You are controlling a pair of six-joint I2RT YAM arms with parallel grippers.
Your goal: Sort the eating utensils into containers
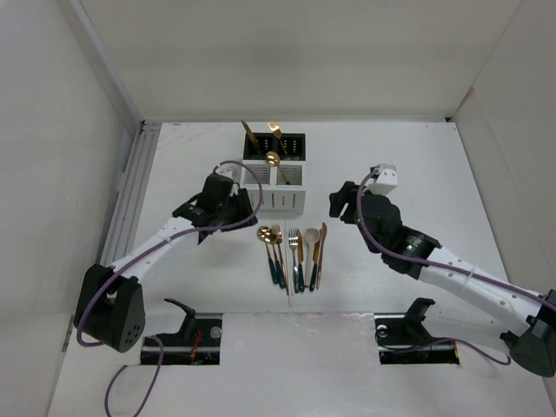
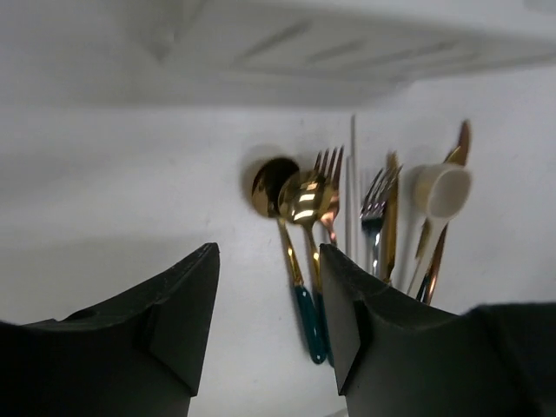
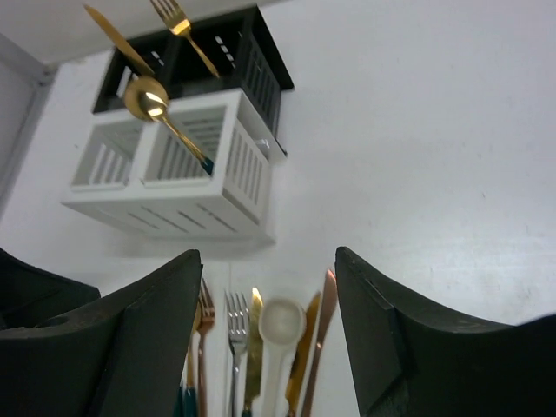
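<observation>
Several utensils (image 1: 294, 254) lie side by side on the white table, below the containers: gold spoons with teal handles, a copper fork, a silver fork, a cream spoon (image 1: 311, 236), gold and copper knives. The white holder (image 1: 274, 189) has a gold spoon (image 1: 274, 161) standing in it. The black holder (image 1: 274, 145) behind it has a gold knife (image 1: 248, 135) and a gold fork (image 1: 277, 133). My left gripper (image 1: 233, 207) is open and empty, left of the white holder. My right gripper (image 1: 339, 201) is open and empty, right of the holders. The row also shows in the left wrist view (image 2: 347, 217) and the right wrist view (image 3: 261, 347).
White walls enclose the table on three sides. A metal rail (image 1: 130, 187) runs along the left edge. Two black mounts (image 1: 187, 326) (image 1: 408, 326) stand at the near edge.
</observation>
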